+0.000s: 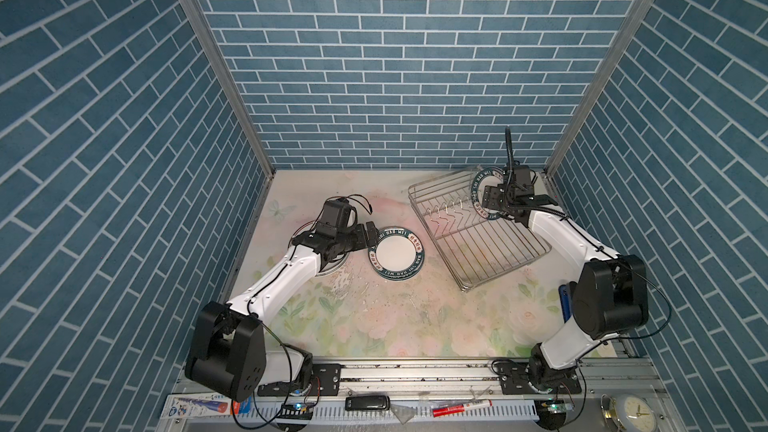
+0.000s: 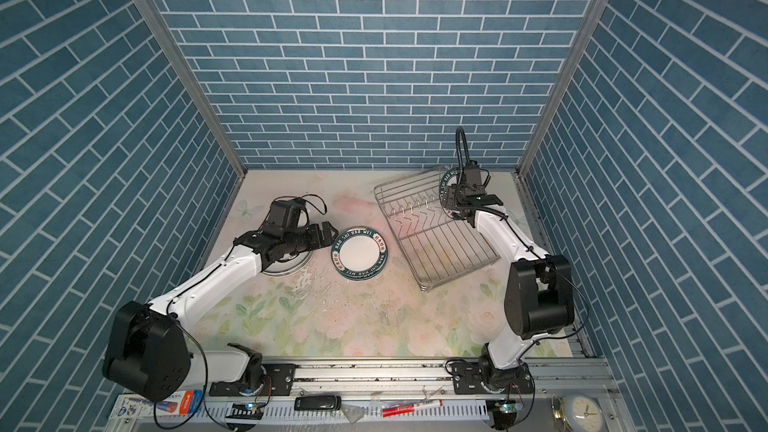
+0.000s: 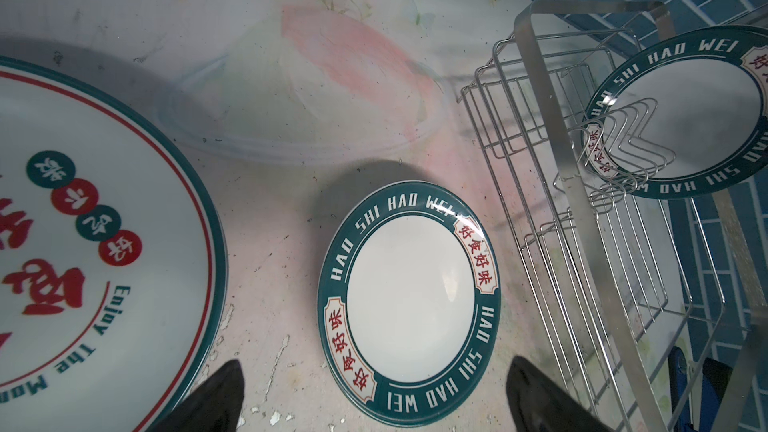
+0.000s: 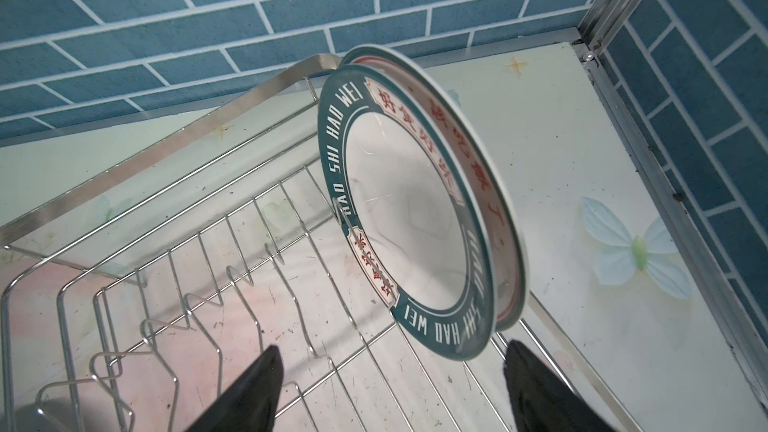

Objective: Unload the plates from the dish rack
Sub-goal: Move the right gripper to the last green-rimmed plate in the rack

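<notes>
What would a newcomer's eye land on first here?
The steel dish rack at back right holds just two standing plates: a green-rimmed HAO SHI HAO WEI plate and a red-rimmed plate behind it, the open right gripper facing them. A stack of green-rimmed plates lies mid-table by the open left gripper.

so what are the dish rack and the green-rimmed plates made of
The dish rack looks like polished stainless steel: thin shiny silver wires, flat reflective rim band. The green-rimmed plates look like glazed ceramic, possibly melamine: glossy white surfaces with sharp glare.
</notes>
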Motion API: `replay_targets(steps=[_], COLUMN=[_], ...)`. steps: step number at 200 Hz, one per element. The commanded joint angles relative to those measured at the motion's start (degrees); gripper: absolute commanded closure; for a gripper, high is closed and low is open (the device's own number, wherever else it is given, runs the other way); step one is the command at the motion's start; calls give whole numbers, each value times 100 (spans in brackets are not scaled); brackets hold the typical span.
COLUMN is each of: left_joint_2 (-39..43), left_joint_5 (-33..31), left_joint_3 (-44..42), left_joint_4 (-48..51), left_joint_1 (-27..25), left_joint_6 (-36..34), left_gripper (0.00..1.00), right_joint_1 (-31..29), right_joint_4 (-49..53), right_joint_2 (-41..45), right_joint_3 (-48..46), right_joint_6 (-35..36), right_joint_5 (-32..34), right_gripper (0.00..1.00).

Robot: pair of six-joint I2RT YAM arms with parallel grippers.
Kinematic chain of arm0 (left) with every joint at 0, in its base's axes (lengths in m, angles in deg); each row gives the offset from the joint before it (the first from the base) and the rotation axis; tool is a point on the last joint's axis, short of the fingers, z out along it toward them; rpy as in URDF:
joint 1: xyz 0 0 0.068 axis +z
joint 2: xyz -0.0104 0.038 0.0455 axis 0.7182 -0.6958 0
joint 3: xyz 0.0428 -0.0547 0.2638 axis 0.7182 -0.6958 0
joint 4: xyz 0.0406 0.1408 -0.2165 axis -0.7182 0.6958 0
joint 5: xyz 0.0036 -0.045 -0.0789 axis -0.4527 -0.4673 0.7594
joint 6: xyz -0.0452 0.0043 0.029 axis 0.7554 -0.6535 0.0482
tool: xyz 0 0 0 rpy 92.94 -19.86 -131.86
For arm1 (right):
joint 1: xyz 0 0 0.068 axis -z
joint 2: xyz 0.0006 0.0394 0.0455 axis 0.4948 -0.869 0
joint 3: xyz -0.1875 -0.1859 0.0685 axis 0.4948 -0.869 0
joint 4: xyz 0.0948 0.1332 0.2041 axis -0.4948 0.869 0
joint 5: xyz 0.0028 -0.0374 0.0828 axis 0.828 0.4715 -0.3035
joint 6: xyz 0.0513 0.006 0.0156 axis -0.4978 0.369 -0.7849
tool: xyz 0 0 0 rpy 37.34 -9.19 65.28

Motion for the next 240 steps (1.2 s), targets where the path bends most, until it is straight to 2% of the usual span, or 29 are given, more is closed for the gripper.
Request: replay_targets(steps=[1,140,240], left_joint_2=[44,132,121], left_joint_5=[-75,14,-3], left_joint_3=[-43,-103,-94], left_joint_4=[-4,-153,-132], left_joint_1=[-9,-10,-10], left_joint_6=[38,40,40], left_gripper=[1,1,1], right_joint_1=[83,390,544], right_joint_4=[144,-132,-573], right_joint_2=[-68,-572,-728], right_joint_3=[303,429,305], right_joint_6=[213,330,622], right_joint_5=[-125,-592,-1025], right_gripper=[17,25,39])
